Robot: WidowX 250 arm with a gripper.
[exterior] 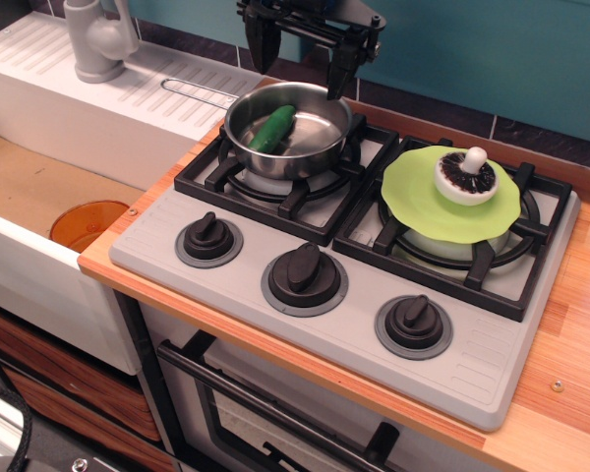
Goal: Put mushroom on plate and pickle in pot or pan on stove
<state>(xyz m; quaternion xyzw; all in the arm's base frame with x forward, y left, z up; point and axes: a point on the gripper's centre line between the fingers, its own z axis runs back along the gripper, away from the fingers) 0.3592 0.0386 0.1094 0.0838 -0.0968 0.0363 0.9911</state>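
**Pickle in pan, mushroom on plate**

While the gripper (303, 51) hangs above the far rim of the steel pan (288, 129) with its two black fingers spread wide and nothing between them, the pickle (272, 128) lies inside the pan, leaning against the left wall. That pan sits on the left burner of the grey stove (349, 258). On the right burner rests the lime-green plate (423, 208), and the mushroom (465, 177) sits on it, gills up, stem pointing upward.
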